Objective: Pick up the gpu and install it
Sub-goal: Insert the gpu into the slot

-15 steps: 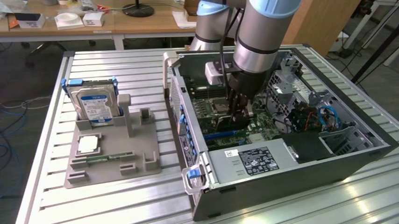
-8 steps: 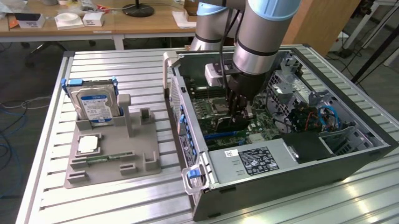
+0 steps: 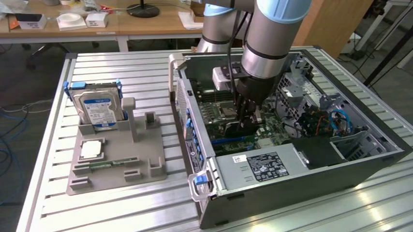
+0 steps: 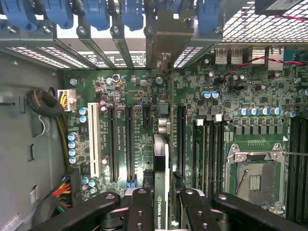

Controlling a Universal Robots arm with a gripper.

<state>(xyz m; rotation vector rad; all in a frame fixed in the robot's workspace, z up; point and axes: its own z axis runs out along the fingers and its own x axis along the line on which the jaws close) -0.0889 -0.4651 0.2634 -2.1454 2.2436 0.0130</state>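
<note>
GPU [image 4: 161, 163] hangs edge-on, clamped betw. the claw's [image 4: 163, 195] two fingers, over the mobo [image 4: 120, 96] slots inside the open PC case [image 3: 290, 198]. Case lies on a slatted alu bench [image 3: 129, 208]; wooden desks [image 3: 148, 24] behind. Ext. view adds a grey fixture tray [image 3: 116, 169] w/ upright hard drive [image 3: 98, 108], nr the bench edge on the exterior view's left. Wrist view gives slot detail.

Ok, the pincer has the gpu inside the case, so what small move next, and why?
Probably ease the gpu straight down a little. The pincer is shut on it, edge-on above the motherboard and parallel to the long black slots, with its metal bracket by the blue clips. Whether its edge is seated yet, I cannot tell.
</note>
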